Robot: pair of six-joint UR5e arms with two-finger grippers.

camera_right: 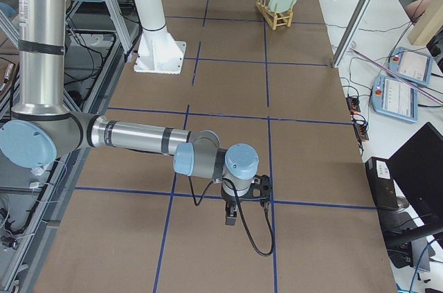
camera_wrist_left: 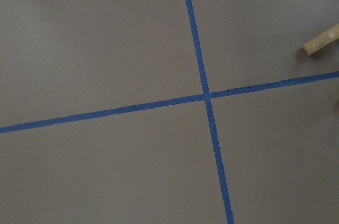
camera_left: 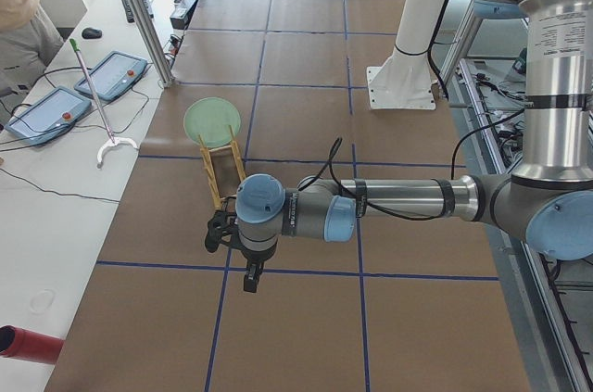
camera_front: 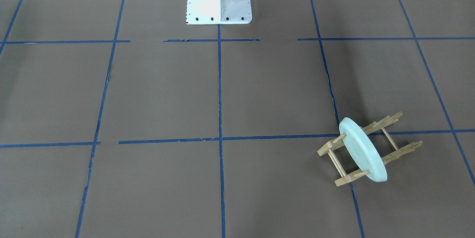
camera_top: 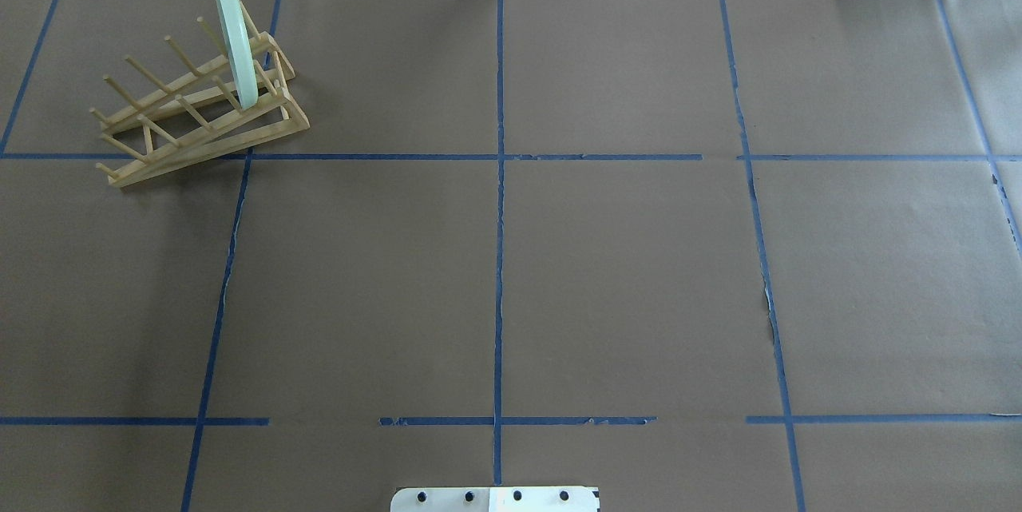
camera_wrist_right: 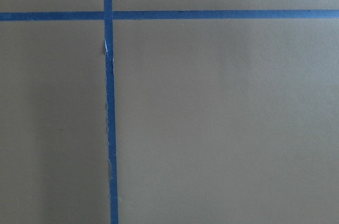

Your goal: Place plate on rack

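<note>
Recording mint-green plate standing on edge between pegs of wooden dish rack on desk, placement judged done; noting left end effector and right end effector hanging clear, unable to tell whether parted or closed.

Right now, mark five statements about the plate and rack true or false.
1. The plate stands on edge in the rack. True.
2. An end effector grips the plate. False: nothing but the rack touches it.
3. The rack sits on the robot's left side of the table, towards the far edge. True.
4. The rack holds several plates. False: it holds only one, and its other slots are free.
5. The plate is dark red. False: it is pale mint green.
</note>
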